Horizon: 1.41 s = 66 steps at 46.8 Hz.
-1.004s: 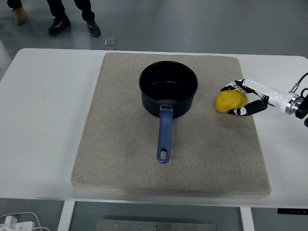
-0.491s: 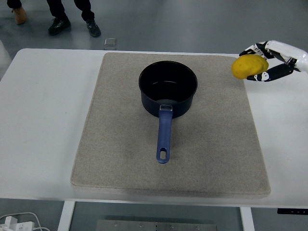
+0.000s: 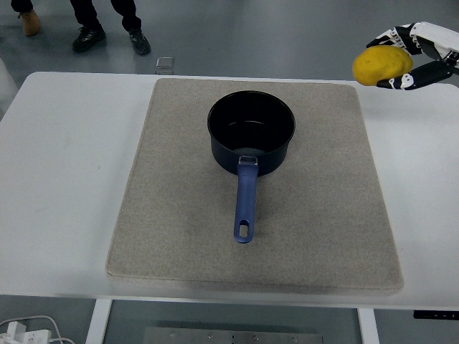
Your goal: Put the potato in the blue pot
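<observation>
Grey floor fills the top of the frame behind a white table (image 3: 64,179), and three shoes (image 3: 90,34) of people standing there show at the upper left, their legs cut off by the top edge. A small square object (image 3: 164,64) lies on the floor just past the table's far edge; what it is cannot be made out. At the lower left corner, below the table, part of a white power strip (image 3: 21,332) with cables is cut off by the frame.

On the table lies a beige mat (image 3: 165,215), and on its upper middle stands the blue pot (image 3: 251,132), upright, its dark inside showing nothing in it. Its blue handle (image 3: 244,201) points toward the bottom of the frame, with a hanging hole at the tip.

At the upper right corner the right hand (image 3: 416,54) comes in from the right edge; only the fingers and part of the white palm show, the rest being cut off. It holds the yellow potato (image 3: 381,65) in the air, above the table's far right corner and well apart from the pot. The potato's long axis runs roughly left to right, tilted a little upward to the right. The black-and-white fingers (image 3: 419,75) are curled around it, some over its top and one beneath, clamped on its right end, while its left end sticks out free.
</observation>
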Available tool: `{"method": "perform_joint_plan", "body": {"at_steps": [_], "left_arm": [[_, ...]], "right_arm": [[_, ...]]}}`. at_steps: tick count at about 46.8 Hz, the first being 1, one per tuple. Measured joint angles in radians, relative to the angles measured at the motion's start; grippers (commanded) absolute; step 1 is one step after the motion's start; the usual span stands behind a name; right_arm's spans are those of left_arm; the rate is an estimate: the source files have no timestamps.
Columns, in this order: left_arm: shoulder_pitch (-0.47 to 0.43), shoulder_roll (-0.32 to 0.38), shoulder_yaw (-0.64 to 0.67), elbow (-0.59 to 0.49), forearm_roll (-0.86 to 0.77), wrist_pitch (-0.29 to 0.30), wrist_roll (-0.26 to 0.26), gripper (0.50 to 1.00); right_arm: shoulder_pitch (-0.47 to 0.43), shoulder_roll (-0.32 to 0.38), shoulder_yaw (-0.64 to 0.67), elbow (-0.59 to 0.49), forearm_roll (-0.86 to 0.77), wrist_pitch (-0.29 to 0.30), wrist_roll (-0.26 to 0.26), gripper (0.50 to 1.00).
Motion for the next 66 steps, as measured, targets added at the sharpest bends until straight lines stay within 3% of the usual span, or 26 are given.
{"method": "perform_joint_plan", "body": {"at_steps": [15,24,33,51,66], "left_arm": [[0.000,0.000,0.000,0.000,0.000,0.000,0.001,1.000],[0.000,0.000,0.000,0.000,0.000,0.000,0.001,1.000],[0.000,0.000,0.000,0.000,0.000,0.000,0.000,1.000],[0.000,0.000,0.000,0.000,0.000,0.000,0.000,1.000],[0.000,0.000,0.000,0.000,0.000,0.000,0.001,1.000]], "right_arm": [[0.080,0.185,-0.016,-0.002,-0.003,-0.002,-0.039,0.500],[0.123,0.315,-0.017,-0.015,-0.005,-0.003,-0.102,0.500],[0.128,0.420,-0.036,-0.076,-0.009,-0.004,-0.107,0.500],[0.120,0.437,-0.049,-0.080,-0.006,-0.016,-0.107,0.500],[0.070,0.473,-0.113,-0.100,-0.007,-0.065,-0.119,0.500]]}}
